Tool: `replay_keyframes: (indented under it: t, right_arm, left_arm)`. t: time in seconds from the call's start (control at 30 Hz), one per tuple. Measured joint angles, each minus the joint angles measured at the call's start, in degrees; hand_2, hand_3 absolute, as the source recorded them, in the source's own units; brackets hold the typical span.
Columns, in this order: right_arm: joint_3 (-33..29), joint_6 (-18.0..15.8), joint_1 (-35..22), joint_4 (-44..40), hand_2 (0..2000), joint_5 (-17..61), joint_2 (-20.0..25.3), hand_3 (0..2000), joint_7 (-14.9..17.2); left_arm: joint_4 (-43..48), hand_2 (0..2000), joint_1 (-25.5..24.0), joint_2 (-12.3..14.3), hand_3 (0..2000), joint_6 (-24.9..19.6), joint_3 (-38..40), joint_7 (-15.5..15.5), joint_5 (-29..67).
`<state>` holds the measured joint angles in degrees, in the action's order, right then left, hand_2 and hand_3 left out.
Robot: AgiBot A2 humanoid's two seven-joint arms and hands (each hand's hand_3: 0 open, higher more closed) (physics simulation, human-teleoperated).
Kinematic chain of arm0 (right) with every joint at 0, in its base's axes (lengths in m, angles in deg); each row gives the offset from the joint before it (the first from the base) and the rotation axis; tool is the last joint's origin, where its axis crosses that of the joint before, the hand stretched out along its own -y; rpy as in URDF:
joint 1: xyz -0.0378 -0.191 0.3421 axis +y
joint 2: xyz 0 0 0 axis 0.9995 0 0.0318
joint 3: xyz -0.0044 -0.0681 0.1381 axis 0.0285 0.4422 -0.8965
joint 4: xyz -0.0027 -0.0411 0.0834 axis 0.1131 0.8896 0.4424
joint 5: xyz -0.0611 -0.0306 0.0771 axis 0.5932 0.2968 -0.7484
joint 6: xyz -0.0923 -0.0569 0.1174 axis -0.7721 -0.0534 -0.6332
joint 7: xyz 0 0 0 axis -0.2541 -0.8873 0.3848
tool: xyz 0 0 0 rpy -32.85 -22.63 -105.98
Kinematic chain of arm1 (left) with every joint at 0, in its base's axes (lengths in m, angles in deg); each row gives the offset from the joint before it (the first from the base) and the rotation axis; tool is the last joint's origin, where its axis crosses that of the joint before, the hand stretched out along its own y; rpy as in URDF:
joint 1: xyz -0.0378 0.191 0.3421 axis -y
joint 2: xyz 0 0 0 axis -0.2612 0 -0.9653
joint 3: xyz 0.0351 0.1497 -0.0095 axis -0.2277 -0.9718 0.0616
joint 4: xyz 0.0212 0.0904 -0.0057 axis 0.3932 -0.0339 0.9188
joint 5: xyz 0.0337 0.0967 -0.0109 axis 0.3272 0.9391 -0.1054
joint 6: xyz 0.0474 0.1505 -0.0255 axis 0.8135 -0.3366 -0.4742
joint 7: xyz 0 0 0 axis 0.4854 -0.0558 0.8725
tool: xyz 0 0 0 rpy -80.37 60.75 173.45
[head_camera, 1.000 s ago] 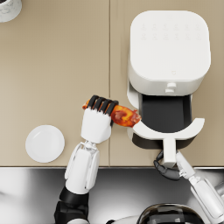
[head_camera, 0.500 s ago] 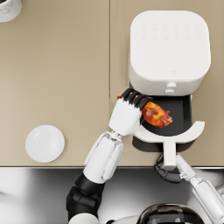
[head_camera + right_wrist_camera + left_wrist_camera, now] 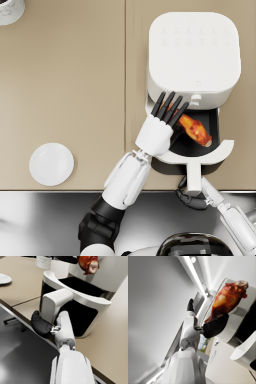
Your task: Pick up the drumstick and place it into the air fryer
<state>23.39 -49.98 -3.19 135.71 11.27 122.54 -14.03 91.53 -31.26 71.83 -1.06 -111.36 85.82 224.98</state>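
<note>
In the head view, the drumstick (image 3: 194,129) is over the open drawer (image 3: 200,155) of the white air fryer (image 3: 192,55), so that it can be dropped straight into the dark basket. It is being let go by the left hand (image 3: 159,131), with the fingers spread out above it. The drawer handle (image 3: 193,177) is held by the right hand (image 3: 191,199), most likely so the drawer is kept open and steady. A white plate (image 3: 51,164) is seen well apart on the tan counter (image 3: 65,90), and a pale cup (image 3: 10,9) sits in the far corner. In the left wrist view, the drumstick (image 3: 228,299) is coming free beside the dark thumb (image 3: 215,327), with the fingers opened. In the right wrist view, the handle (image 3: 53,302) is wrapped by the right hand (image 3: 40,326), and the drumstick (image 3: 88,263) is seen hanging above the black inside of the drawer. A shiny grey edge runs along the front of the counter.
</note>
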Motion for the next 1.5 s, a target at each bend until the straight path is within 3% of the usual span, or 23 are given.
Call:
replay_keyframes:
  t: [0.27, 0.5, 0.6, 1.13, 1.5]
  right_arm:
    - [1.1, -0.8, -0.1, 0.6, 2000, 0.0, -1.5, 2000, 0.0]
    - [5.0, -0.3, -2.1, 2.5, 2000, -0.1, -6.3, 2000, 0.4]
    - [5.6, -2.6, -5.6, -0.2, 2000, 0.0, -5.5, 2000, 0.6]
    - [9.4, -13.6, -23.1, -19.5, 2000, 0.1, 1.0, 2000, 0.4]
    - [12.3, -13.7, -33.1, -33.2, 2000, 0.1, 6.1, 2000, 0.0]
  left_arm:
    - [14.6, 0, -13.6, -7.1, 0, 1.7, 14.7, -0.1, 0.0]
    - [20.4, 0, -20.5, -7.8, 0, 1.9, 30.8, -0.2, 0.0]
    - [20.7, 0, -21.5, -7.8, 0, 1.9, 34.7, -0.2, -0.1]
    - [22.1, 0, -23.0, -8.0, 0, 1.9, 36.8, -0.2, -0.1]
    - [23.2, 0, -23.5, -8.2, 0, 1.9, 36.3, -0.2, -0.1]
